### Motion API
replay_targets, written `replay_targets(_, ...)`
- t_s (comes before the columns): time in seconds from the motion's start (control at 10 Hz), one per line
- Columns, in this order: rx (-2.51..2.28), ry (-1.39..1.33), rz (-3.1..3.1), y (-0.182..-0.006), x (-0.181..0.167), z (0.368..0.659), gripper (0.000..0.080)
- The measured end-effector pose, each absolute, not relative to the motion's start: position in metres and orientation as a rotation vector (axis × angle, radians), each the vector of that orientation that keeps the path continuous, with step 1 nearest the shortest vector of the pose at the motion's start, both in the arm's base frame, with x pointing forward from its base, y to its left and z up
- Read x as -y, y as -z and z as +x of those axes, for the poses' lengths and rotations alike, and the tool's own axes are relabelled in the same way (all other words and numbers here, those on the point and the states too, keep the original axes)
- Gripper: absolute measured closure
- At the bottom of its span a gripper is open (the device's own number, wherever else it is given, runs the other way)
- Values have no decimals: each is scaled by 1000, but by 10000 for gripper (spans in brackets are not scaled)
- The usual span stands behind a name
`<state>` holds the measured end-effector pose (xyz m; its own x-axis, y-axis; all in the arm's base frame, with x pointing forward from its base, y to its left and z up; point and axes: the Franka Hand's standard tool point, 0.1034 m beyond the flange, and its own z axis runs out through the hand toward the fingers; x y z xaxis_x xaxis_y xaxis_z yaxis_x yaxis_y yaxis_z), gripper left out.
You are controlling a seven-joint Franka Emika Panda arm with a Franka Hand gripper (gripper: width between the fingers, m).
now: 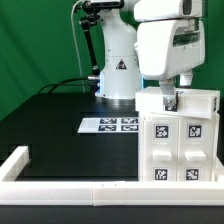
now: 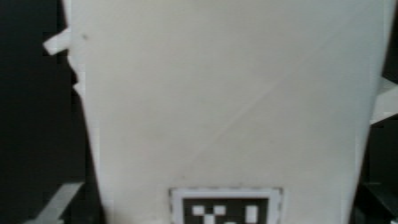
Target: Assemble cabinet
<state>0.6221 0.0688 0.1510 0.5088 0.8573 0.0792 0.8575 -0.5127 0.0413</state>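
The white cabinet (image 1: 182,140) stands upright at the exterior view's right, just behind the border rail, with several black-and-white tags on its front. My gripper (image 1: 168,99) comes down from above onto its top left part. In the wrist view a long white face of a separate block on top of the cabinet (image 2: 222,100) fills the frame between my fingers, with one tag (image 2: 228,208) close to the gripper. A grey fingertip (image 2: 64,203) lies against the face's edge. The other finger is hidden. The jaws stand wide apart and closed against the block's sides.
The marker board (image 1: 110,124) lies flat on the black table in the middle. The long white border rail (image 1: 70,188) runs along the front edge and turns up at the left (image 1: 14,158). The arm's base (image 1: 117,70) stands behind the marker board.
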Motion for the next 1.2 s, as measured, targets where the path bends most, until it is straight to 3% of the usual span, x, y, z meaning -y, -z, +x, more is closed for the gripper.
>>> replay_targets(0.7,395,208,-3076,-152,-66,628,239)
replay_targets(1.2,-81,219,-3080,-153,-67,630,239)
